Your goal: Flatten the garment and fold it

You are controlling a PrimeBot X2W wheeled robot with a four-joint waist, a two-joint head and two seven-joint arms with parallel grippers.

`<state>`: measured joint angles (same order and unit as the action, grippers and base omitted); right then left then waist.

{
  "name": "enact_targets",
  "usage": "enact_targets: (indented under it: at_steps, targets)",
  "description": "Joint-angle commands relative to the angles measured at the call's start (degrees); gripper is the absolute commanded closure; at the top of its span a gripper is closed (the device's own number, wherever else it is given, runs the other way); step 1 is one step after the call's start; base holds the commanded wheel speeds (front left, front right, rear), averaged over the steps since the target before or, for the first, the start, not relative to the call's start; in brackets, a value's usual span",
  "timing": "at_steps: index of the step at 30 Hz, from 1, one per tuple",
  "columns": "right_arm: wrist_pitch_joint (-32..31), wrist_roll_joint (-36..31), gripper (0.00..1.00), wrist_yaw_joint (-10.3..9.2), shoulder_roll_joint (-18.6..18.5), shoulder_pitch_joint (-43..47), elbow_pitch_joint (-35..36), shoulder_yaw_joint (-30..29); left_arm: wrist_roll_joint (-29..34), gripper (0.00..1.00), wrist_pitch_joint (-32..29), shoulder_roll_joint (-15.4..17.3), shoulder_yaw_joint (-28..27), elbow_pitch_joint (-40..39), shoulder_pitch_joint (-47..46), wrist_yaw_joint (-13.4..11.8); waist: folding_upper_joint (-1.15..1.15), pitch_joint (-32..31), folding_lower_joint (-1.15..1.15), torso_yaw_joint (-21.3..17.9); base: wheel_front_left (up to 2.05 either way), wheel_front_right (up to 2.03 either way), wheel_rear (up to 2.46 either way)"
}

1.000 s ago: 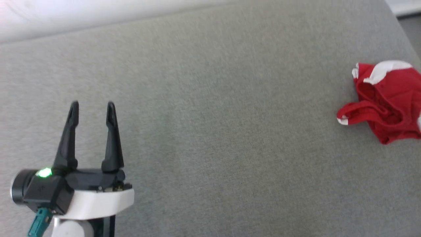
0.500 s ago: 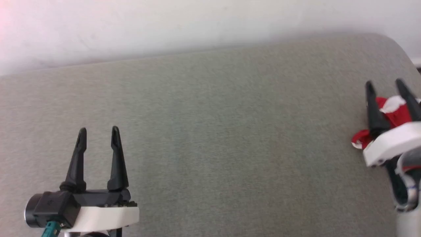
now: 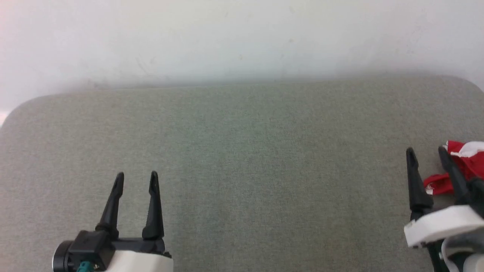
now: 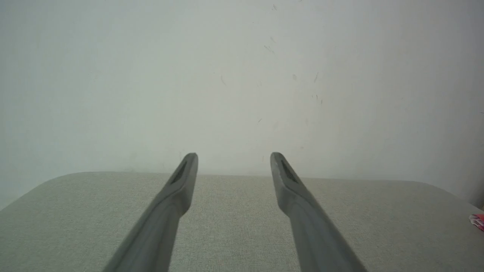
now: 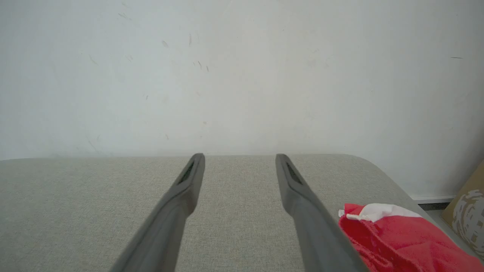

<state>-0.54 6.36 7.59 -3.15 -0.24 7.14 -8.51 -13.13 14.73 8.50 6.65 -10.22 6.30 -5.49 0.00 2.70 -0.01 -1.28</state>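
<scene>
The garment (image 3: 467, 162) lies crumpled on the bench (image 3: 242, 151) at the right edge of the head view, just beside the right end effector (image 3: 426, 151), whose fingers are spread and hold nothing. In the right wrist view the red heap sits lower right, outside the fingers, not between them. The left end effector (image 3: 136, 175), lower left, is likewise released and well apart from the cloth. The step looks like a retreat: keep both grippers high and level, draw them back toward the bottom of the head view and close them empty, leaving the cloth at the right.
</scene>
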Motion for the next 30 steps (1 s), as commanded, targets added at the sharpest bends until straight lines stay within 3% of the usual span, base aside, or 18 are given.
enact_targets:
  at_steps: [1, 7, 15, 27, 28, 30]
  targets:
    - [1.3, 0.5, 0.0, -0.1, 0.2, 1.7, 0.0, 0.1, 0.6, 0.0, 0.3, -0.3, -0.1, 0.5, 1.1, 0.6, 0.0, -1.4, 0.01, 1.2, 0.0, 0.0, 0.0]
    - [5.8, 1.2, 0.0, -0.1, 0.3, 6.3, -3.3, 0.6, 2.0, 0.0, 0.3, -1.4, -1.0, 2.0, 4.2, 1.2, 0.0, -2.8, 0.01, 1.2, 0.0, 0.0, 0.0]
    - [10.8, 1.9, 0.0, -0.1, 0.3, 9.3, -7.7, 1.3, 2.1, 0.0, 0.3, -3.7, -2.1, 2.5, 6.7, 3.9, 0.0, -3.4, 0.01, 1.8, 0.0, 0.0, 0.0]
    - [11.9, 2.2, 0.0, -0.1, 0.3, 8.2, -9.6, 1.7, 3.9, 0.0, 0.3, -5.1, -4.1, 5.4, 6.5, 5.0, 0.0, -2.6, 0.01, 2.1, 0.0, 0.0, 0.0]
    - [11.7, 2.1, 1.0, 0.0, 0.1, 8.7, -9.6, 1.6, 3.7, 1.0, 0.0, -4.9, -3.9, 5.4, 6.5, 4.9, 0.0, -2.6, 0.01, 2.1, 0.0, 0.0, 0.0]
    - [11.6, 2.1, 1.0, 0.01, 0.1, 8.7, -9.6, 1.6, 3.7, 1.0, -0.1, -4.8, -3.8, 5.4, 6.5, 4.9, 0.0, -2.5, 0.01, 2.0, 0.0, 0.0, 0.0]
